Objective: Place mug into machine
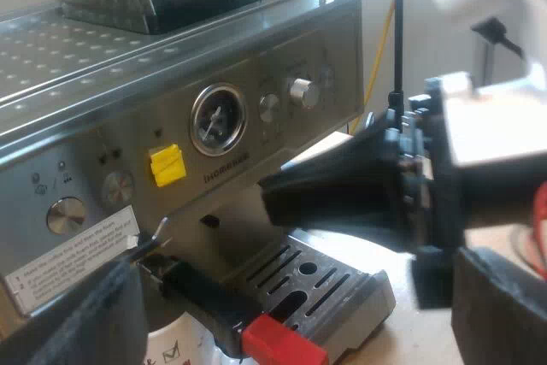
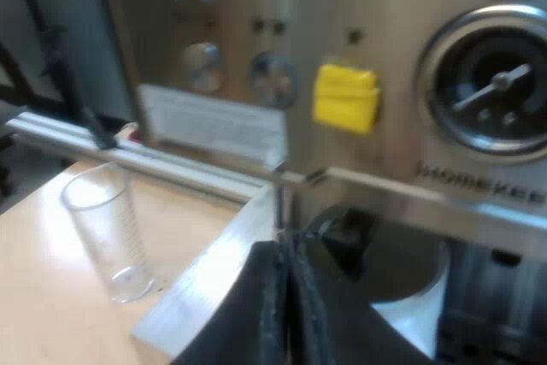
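White ceramic mug with a dark printed mark stood at the front of the brushed-steel espresso machine, directly below the metal holder with the dark, red-ended handle. Its base was hidden, so I could not tell whether it rested on the slotted steel drip tray. Its white rim faced upward. I judged the mug upright, with its long axis vertical and its mouth toward the holder.

Governing relation: the mug lay just beyond the tips of my right gripper, ahead of them and toward the machine. That gripper's two black fingers were pressed together along a thin seam, with nothing visible between them. My left gripper was spread wide and held nothing, and the mug sat near one of its fingers. Both arms were close, and I could not settle which was nearer.

By my judgement, placement was at or near completion, with seating on the tray unconfirmed. A clear measuring glass stood on the pale wooden table, well apart from the mug.
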`<state>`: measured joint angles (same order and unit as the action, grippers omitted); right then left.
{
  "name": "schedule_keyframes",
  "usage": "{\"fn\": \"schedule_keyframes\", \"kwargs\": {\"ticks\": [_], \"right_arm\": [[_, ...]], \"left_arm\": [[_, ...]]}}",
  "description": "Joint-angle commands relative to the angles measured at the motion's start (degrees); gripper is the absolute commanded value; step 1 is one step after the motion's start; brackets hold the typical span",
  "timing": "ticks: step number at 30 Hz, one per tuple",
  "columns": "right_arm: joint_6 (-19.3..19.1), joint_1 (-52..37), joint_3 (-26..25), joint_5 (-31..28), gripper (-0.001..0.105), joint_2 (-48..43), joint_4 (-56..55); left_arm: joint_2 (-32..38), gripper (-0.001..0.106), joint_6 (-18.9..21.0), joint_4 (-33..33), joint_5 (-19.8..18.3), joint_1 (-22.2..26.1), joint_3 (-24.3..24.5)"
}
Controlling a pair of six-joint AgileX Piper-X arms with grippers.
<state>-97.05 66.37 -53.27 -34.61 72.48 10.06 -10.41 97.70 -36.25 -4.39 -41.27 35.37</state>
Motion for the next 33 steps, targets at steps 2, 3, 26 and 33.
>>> {"fn": "schedule_keyframes", "kwargs": {"ticks": [2,3,26,33], "right_arm": [[-0.48,-2.09,-2.47,2.43,0.0,1.82,0.78],[-0.47,-2.94,-3.18,2.73,0.0,2.94,1.61],[-3.51,-9.57,-9.97,-1.6,0.0,10.45,4.45],[-3.51,-10.22,-9.97,-1.59,0.0,10.45,4.45]], "left_arm": [[0.34,0.075,0.1,0.4,-0.19,-0.15,0.29],[0.34,0.075,0.1,0.4,-0.19,-0.15,0.29],[0.34,0.075,0.1,0.4,-0.56,-0.15,0.29],[0.34,0.075,0.1,0.4,-0.56,-0.15,0.29]]}}
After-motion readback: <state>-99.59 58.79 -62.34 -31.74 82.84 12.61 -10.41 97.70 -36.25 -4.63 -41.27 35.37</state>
